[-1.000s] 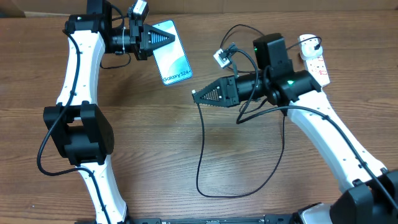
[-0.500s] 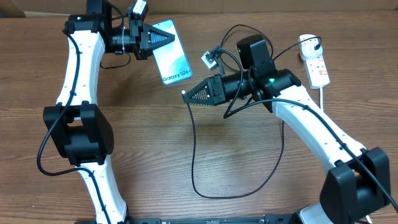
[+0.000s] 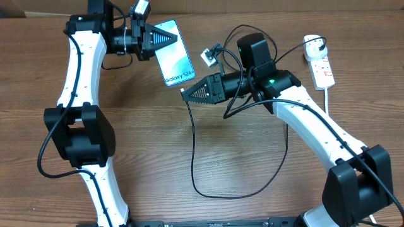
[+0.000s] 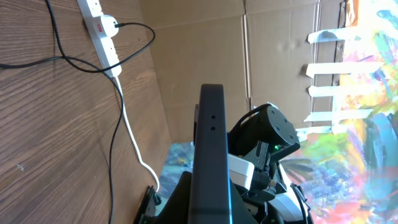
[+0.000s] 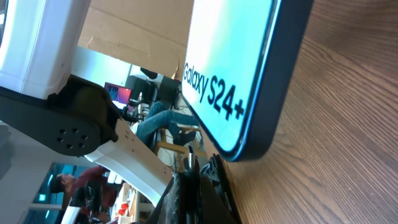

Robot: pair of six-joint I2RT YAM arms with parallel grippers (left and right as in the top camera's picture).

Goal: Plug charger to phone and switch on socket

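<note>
Black charger [image 3: 192,151], pinched by your right gripper [image 3: 187,94], sits near the phone [image 3: 175,60] clamped in your left gripper [image 3: 159,39]; a skewed approach could scrape its near edge.

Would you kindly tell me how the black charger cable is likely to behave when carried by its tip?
The cable is probably floppy: it trails in a slack loop across the table. It looks thin and light, so it should drag easily behind the right gripper, though the loop might snag.
</note>
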